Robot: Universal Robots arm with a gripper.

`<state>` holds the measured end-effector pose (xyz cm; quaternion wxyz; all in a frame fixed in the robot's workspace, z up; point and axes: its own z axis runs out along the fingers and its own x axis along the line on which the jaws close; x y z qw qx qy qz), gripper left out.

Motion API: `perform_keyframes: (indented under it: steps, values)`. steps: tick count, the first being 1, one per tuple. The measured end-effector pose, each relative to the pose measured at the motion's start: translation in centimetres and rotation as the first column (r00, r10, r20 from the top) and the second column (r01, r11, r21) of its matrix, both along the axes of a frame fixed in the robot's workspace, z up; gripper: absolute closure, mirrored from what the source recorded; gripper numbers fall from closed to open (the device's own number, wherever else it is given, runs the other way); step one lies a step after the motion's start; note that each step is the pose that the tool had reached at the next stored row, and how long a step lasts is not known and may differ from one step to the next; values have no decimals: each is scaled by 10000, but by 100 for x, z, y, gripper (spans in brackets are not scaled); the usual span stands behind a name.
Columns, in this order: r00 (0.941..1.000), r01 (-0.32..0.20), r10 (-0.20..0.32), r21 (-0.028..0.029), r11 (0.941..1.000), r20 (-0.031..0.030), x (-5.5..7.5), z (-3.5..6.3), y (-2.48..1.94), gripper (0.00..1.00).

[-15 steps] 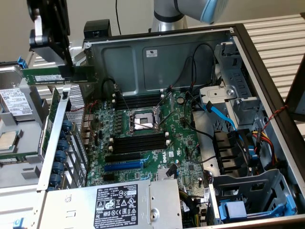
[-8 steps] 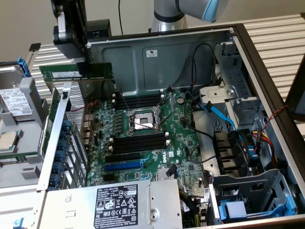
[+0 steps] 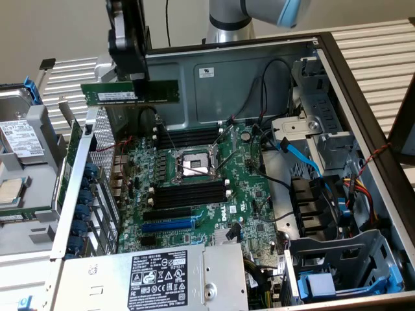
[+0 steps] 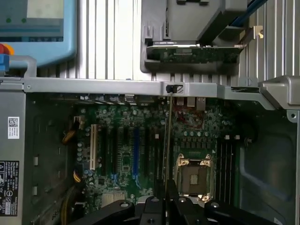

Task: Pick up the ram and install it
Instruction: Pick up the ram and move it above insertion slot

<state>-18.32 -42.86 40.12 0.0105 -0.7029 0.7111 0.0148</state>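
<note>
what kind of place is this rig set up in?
Likely a robotics lab bench for PC assembly: an open computer case with its motherboard exposed sits on a slatted metal table, and the gripper holds the ram above it.

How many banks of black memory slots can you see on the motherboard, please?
2. The far bank lies beyond the CPU socket, toward the case wall; the near bank lies between the socket and the blue slot. No more seem hidden.
</note>
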Motion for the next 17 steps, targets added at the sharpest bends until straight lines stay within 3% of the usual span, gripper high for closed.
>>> perform_keyframes:
  steps: [3, 8, 17]
  values:
    - [10000, -5, 5, 25, 10000, 0, 110, -19, 23, 86]
    - [9999, -104, 104, 108, 9999, 1, 160, -63, 50, 86]
    - [9998, -182, 182, 132, 9997, 1, 375, -124, 74, 86]
